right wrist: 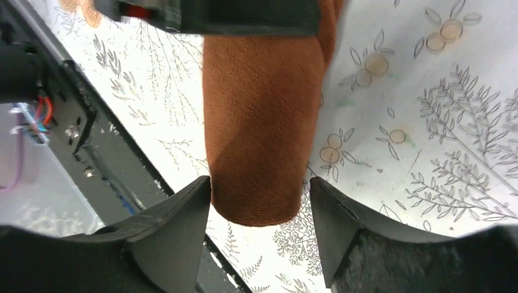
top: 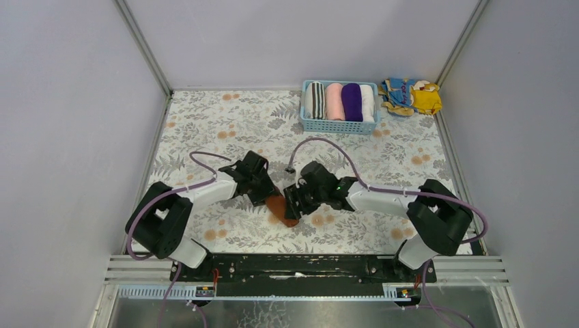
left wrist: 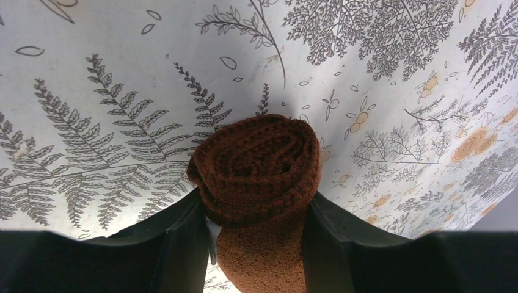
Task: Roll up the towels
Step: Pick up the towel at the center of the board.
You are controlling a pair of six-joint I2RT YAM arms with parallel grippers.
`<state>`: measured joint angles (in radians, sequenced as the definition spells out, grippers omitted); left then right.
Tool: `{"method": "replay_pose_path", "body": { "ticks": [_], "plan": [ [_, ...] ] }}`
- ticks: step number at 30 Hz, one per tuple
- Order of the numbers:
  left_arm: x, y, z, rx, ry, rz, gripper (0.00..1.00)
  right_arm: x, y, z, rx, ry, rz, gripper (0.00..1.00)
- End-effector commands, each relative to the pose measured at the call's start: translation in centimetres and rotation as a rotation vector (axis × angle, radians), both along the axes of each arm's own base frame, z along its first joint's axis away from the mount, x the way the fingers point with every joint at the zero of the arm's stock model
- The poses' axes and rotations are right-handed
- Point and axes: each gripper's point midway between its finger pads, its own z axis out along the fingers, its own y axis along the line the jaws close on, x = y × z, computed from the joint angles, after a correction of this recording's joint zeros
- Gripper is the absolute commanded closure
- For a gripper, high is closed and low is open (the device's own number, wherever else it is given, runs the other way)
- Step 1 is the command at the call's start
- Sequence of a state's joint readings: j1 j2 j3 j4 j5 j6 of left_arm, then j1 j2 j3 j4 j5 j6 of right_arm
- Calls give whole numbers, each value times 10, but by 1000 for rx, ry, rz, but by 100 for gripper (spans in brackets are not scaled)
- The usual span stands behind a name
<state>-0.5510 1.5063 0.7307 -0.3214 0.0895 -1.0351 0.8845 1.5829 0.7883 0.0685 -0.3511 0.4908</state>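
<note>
The rust-brown towel (top: 280,207) lies rolled into a tight cylinder on the floral table, between my two grippers. My left gripper (top: 267,195) is shut on one end of it; the left wrist view shows the spiral end of the roll (left wrist: 256,165) squeezed between both fingers (left wrist: 259,213). My right gripper (top: 293,205) is open and straddles the other end of the roll (right wrist: 262,122). One finger touches the cloth and the other stands a little apart from it (right wrist: 259,201). The purple towel (top: 351,101) sits rolled in the blue basket.
The blue basket (top: 339,126) at the back right also holds striped, pink and white rolls. A yellow-and-blue patterned cloth (top: 412,96) lies right of it. The black base rail (top: 293,265) runs along the near edge, close to the roll.
</note>
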Motion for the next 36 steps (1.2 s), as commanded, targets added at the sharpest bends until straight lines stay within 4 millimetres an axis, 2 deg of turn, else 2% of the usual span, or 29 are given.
{"method": "replay_pose_path", "body": {
  "ticks": [1,6,9,17,20,23,28,36],
  "plan": [
    [-25,20,-34,141,96,-59,53,12,-13,27,-256,-294,53,30],
    [-29,18,-36,152,110,-80,53,24,-5,45,-399,-569,69,22],
    [-30,18,-37,158,116,-88,53,23,4,46,-435,-664,120,20],
    [-30,16,-40,162,126,-93,52,5,37,31,-423,-788,254,15],
    [-31,15,-41,160,129,-94,52,2,38,8,-456,-784,287,15],
    [-30,14,-41,157,130,-97,52,0,32,-14,-511,-759,309,16],
    [-29,14,-41,159,129,-102,52,-6,11,-50,-607,-702,324,20],
    [-25,13,-37,162,119,-104,50,-31,-25,-79,-688,-521,341,38]
  ]
}}
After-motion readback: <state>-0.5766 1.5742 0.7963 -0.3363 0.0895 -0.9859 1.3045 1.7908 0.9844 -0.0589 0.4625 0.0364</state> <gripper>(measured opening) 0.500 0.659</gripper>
